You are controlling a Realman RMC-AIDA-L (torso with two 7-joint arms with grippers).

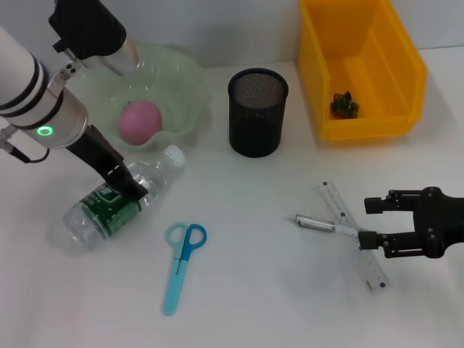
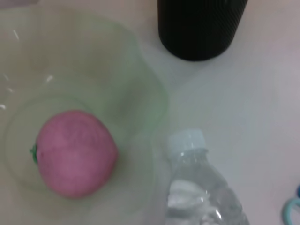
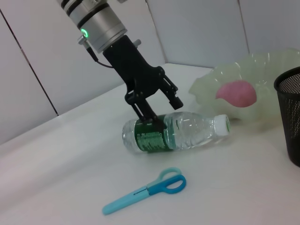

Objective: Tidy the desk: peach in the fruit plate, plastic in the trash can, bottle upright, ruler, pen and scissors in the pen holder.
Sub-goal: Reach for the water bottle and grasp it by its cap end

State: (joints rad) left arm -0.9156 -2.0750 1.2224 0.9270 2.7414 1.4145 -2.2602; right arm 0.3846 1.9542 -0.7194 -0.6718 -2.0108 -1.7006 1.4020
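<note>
- While the bottle (image 1: pixel 119 202) lies on its side on the desk, my left gripper (image 1: pixel 129 185) is right over its green label, fingers spread to either side and not yet closed, as the right wrist view shows; standing it up is, I judge, the step in hand.
- Just beyond that gripper, the peach (image 1: pixel 139 121) already sits in the fruit plate (image 1: pixel 185 80), so that part looks done.
- The scissors (image 1: pixel 181 259) lie flat on the desk near the bottle, not yet collected.
- My right gripper (image 1: pixel 370 222) hovers with fingers apart just beside the crossed pen (image 1: pixel 316 223) and ruler (image 1: pixel 353 233).
- The pen holder (image 1: pixel 257 112) looks empty.
- A small green item, possibly the plastic, lies in the yellow bin (image 1: pixel 406 65).
</note>
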